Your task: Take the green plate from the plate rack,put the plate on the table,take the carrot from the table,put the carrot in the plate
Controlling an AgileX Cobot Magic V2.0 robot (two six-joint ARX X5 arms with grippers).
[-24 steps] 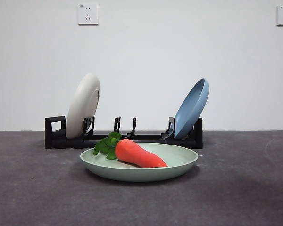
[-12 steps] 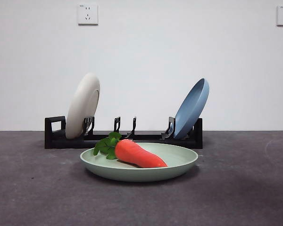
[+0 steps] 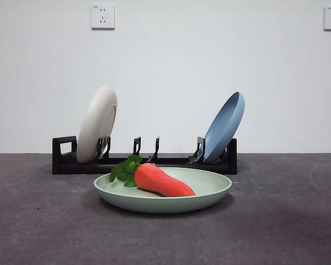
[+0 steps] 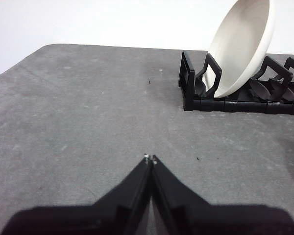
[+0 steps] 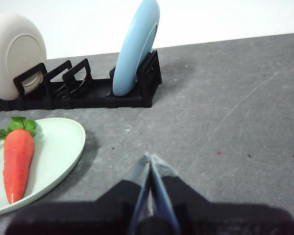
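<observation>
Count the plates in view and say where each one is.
3: the green plate lies on the table holding the carrot; the cream plate and the blue plate stand in the plate rack.

Both tools sit low over bare table with nothing between their black jaws — the left tool point(image 4: 150, 159) has its jaws pressed together tip to tip, and the right tool point(image 5: 150, 159) likewise, jaws meeting at a narrow point.

No readable text, labels (or brands)
</observation>
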